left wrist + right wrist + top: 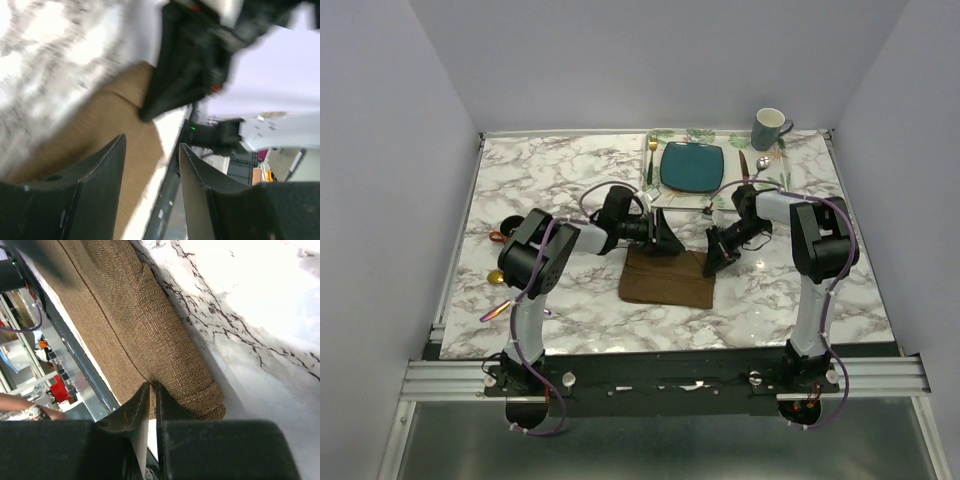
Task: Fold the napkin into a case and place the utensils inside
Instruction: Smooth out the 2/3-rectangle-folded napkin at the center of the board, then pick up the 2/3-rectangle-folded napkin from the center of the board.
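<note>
Marble tabletop [570, 170] carries everything we see. Well to the left of the napkin [665, 282] lie the utensils [496, 277], partly hidden by our left arm. Our left gripper [152, 142] hangs over the middle of the napkin's far edge, fingers apart with nothing between them. The napkin itself lies folded flat. At the napkin's far right corner, our right gripper [151, 389] is pinched together on the cloth's edge.
</note>
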Motion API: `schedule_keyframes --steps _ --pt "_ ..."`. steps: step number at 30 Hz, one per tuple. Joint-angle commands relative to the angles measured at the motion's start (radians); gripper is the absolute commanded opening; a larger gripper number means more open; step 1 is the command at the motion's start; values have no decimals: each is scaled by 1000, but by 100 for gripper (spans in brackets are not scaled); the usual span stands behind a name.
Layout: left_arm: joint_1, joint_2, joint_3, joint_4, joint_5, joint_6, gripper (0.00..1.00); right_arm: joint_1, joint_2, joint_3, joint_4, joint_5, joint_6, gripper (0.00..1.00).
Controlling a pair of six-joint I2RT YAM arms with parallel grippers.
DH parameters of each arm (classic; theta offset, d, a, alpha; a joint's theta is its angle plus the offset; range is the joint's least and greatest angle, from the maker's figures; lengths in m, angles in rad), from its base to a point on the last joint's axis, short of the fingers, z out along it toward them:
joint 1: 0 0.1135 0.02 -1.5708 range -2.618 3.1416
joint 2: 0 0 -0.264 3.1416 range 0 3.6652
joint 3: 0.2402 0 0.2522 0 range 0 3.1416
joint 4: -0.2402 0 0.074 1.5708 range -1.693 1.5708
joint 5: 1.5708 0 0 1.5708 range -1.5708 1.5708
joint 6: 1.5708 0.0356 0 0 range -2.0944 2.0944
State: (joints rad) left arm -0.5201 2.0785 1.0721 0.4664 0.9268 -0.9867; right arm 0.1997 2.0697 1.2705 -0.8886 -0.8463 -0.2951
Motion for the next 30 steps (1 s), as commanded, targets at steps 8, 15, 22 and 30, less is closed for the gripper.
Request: schedule_keyframes --steps 8,15,22,30 --pt "147 -59 -157 -196 -20 255 50 -3 26 -16 2 108 -16 18" --pt "177 -197 -120 -350 -46 480 50 7 26 6 -7 133 -25 18" --pt "-79 -605 -165 -722 -468 1218 55 32 7 13 -12 173 -47 18" --pt "-409 -775 -409 -563 -839 1517 59 40 7 38 -24 193 -64 18"
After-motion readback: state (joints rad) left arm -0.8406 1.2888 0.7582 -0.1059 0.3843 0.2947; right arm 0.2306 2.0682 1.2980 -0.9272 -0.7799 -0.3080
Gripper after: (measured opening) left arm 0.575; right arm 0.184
